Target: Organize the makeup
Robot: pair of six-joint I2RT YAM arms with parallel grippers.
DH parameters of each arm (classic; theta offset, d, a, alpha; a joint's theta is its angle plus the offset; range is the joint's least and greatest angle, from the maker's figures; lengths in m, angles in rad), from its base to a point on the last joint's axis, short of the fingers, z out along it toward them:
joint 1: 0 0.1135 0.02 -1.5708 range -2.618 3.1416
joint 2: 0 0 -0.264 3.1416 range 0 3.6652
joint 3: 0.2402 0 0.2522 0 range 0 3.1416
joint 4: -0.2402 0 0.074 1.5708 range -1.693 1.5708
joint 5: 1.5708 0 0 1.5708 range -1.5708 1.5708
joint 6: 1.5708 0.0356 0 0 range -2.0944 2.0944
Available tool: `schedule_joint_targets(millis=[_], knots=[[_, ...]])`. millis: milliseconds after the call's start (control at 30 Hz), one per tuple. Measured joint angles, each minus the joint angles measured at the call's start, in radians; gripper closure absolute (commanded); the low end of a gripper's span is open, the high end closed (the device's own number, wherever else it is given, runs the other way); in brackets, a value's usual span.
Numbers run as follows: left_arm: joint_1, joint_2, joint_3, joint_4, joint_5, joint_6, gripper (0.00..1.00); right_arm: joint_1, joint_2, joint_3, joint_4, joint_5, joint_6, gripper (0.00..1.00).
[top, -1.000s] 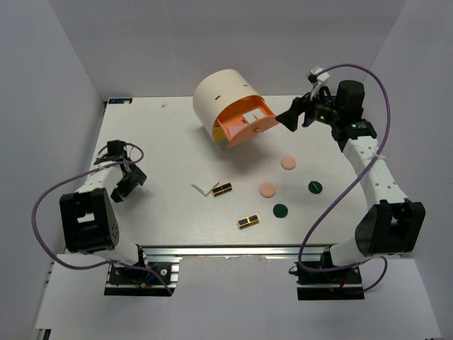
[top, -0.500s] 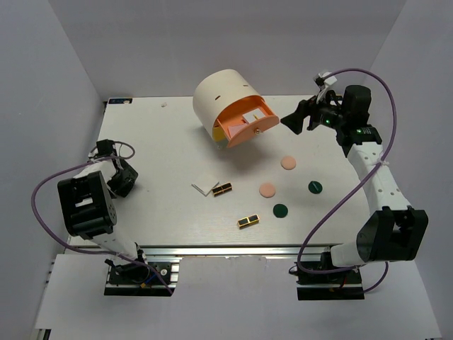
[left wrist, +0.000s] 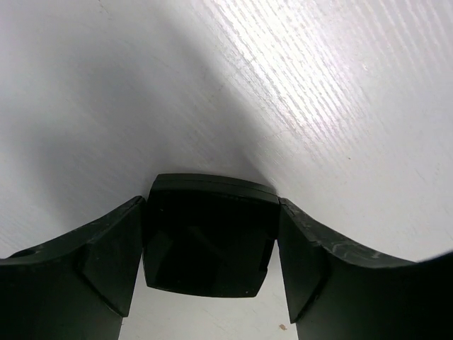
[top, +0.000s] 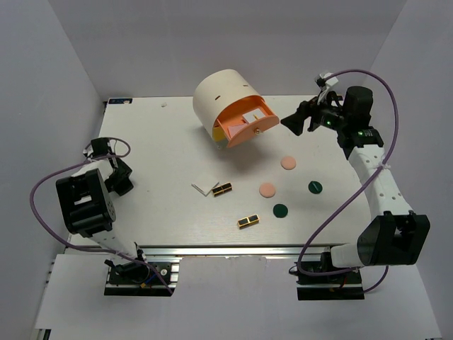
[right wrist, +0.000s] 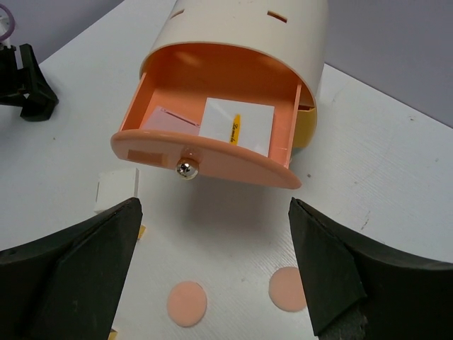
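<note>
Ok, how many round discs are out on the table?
4. The far peach disc lies right of centre, the near peach disc just left of it. The right green disc lies rightmost, the near green disc closest to the arms. Others may be hidden.

Cream cylinder, seemingly on its side, orange drawer open.

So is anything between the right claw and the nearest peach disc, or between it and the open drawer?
Nothing visible. The open right gripper hovers near the nearer peach disc, and only bare table lies between that disc and the orange drawer.
</note>
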Motion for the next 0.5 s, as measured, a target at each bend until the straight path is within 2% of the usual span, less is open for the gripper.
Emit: schedule_joint_targets(millis=[33, 200, 267, 333, 367, 400, 467, 500], knots=[[0.002, -0.008, -0.010, 0.010, 0.009, -0.001, 0.74, 0.000, -0.008, -0.007, 0.000, 0.000, 0.000, 0.11], [-0.009, -0.098, -0.083, 0.035, 0.134, -0.054, 0.87, 0.000, -0.035, -0.032, -0.001, 0.003, -0.003, 0.11], [-0.058, -0.153, -0.098, 0.037, 0.160, -0.090, 0.91, 0.000, -0.039, -0.040, 0.000, 0.008, -0.002, 0.12], [-0.166, -0.225, -0.102, 0.050, 0.171, -0.137, 0.92, 0.000, -0.039, -0.043, -0.001, 0.019, 0.000, 0.18], [-0.232, -0.262, -0.100, 0.066, 0.179, -0.165, 0.92, 0.000, -0.039, -0.044, -0.003, 0.027, 0.001, 0.23], [-0.306, -0.301, -0.090, 0.081, 0.183, -0.200, 0.93, 0.000, -0.039, -0.044, -0.003, 0.034, 0.003, 0.39], [-0.420, -0.351, -0.048, 0.098, 0.198, -0.256, 0.93, 0.000, -0.039, -0.044, -0.003, 0.043, 0.002, 0.57], [-0.467, -0.364, -0.010, 0.101, 0.200, -0.283, 0.94, 0.000, -0.039, -0.046, -0.003, 0.046, 0.002, 0.77]])
